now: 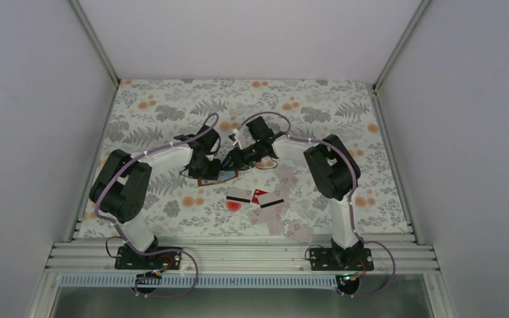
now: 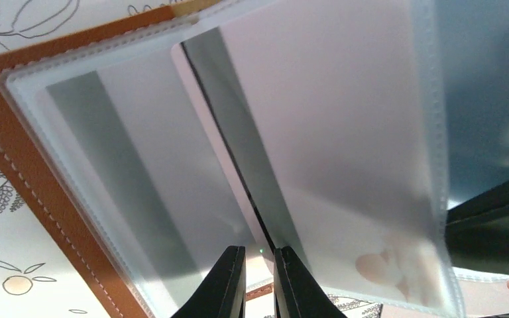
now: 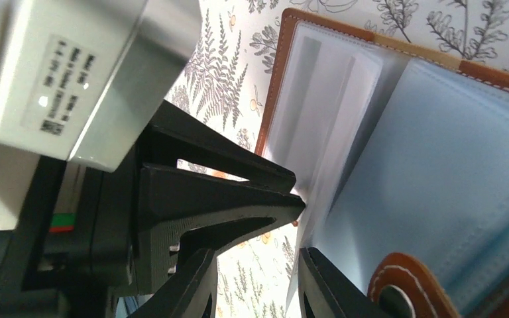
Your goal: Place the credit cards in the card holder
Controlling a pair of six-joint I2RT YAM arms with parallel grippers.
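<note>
**Holder open between both grippers, cards loose on the tabletop**

The holder [image 2: 13,152] lies open on the flowered tabletop [image 1: 172,106], about mid-table and a little left of centre, with both arms meeting over it. Its brown stitched cover is flat underneath, and frosted plastic sleeves [image 2: 331,132] fan up from it. One sleeve is lifted away from the others. A pale pinkish strip with a dark edge shows in the gap behind it; that is the edge of a card.

The left gripper [image 2: 260,250] has its fingers drawn almost together, pinching the lower edge of a striped card partly in the lifted sleeve. The right wrist view shows the same closed tips on that edge. The right gripper [image 3: 257,252] stands with its fingers spread apart, holding nothing, and the sleeve's edge hangs in the gap close to one finger.

Other cards [image 1: 272,202] lie loose just right of and nearer than the holder. Two show a black stripe, a red card [image 1: 261,196] lies between those two, and several pale see-through patches lie around them. A red spot [image 1: 234,206] sits just below the left striped card
</note>
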